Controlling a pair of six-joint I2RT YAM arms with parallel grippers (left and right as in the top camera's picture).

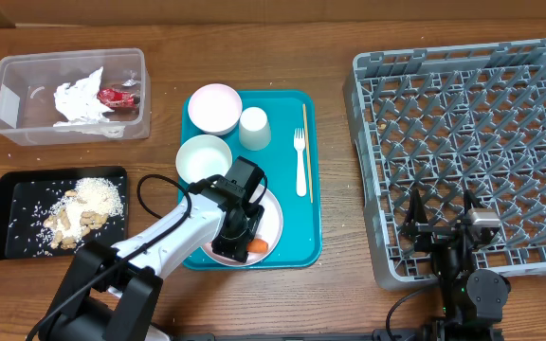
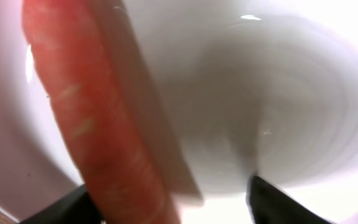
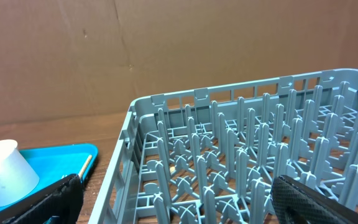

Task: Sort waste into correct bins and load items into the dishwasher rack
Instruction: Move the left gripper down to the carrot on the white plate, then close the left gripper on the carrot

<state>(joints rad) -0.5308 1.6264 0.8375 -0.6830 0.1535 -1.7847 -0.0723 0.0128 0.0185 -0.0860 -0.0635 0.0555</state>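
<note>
Orange carrot (image 2: 98, 124) lies on white plate (image 2: 278, 93), between spread jaws of left gripper (image 2: 173, 198), close against one finger, other finger clear. Not clamped. Right gripper (image 3: 176, 186) jaws wide apart, at dishwasher rack (image 3: 241, 137) wall.

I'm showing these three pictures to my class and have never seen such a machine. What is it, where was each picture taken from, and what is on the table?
It is a robot with two arms, each ending in a two-finger claw. One picture looks down from above the table; the other two come from cameras on the wrists. The left claw is open over a white plate, right next to an orange carrot, gripping nothing. The right claw is open at the grey rack. A teal tray carries the plate, two bowls, a cup, a fork and a wooden stick.
</note>
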